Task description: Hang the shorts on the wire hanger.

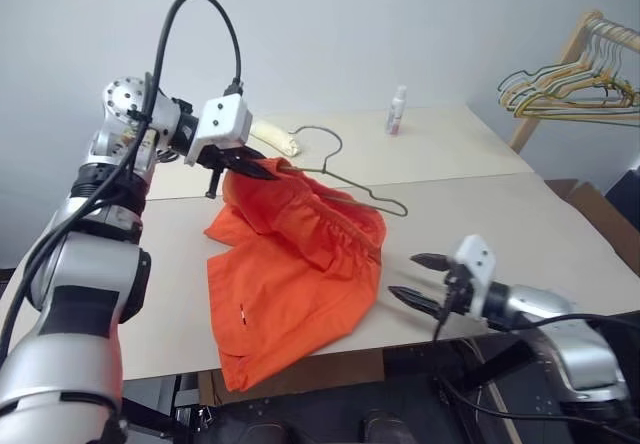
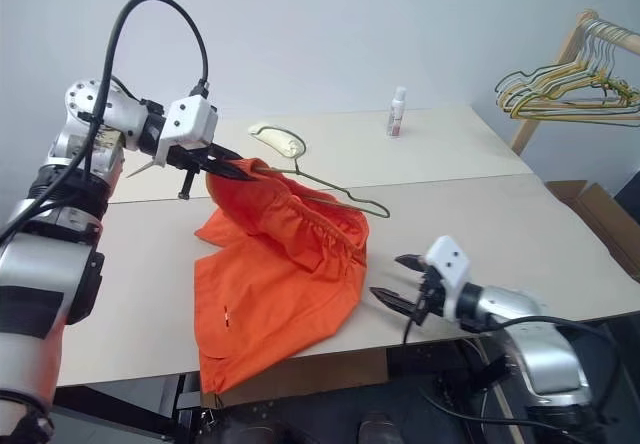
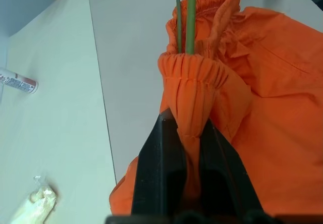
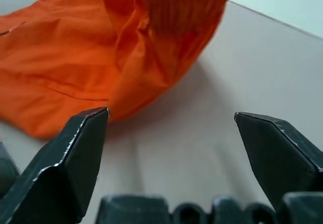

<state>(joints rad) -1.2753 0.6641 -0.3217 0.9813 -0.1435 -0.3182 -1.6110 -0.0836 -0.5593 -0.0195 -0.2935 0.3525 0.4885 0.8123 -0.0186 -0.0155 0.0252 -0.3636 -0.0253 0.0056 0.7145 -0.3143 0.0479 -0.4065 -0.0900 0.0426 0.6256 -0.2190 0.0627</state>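
Holding up one pair of shorts (image 1: 295,254) mid-frame, threaded on one hanger (image 1: 345,179).
Left gripper (image 1: 262,169) is clamped on the waistband, upper left; right gripper (image 1: 418,278) gapes empty, lower right.

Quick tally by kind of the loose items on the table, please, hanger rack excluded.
Shorts: 1
Wire hanger: 1
Small bottle: 1
Pale wrapped item: 1
Total: 4
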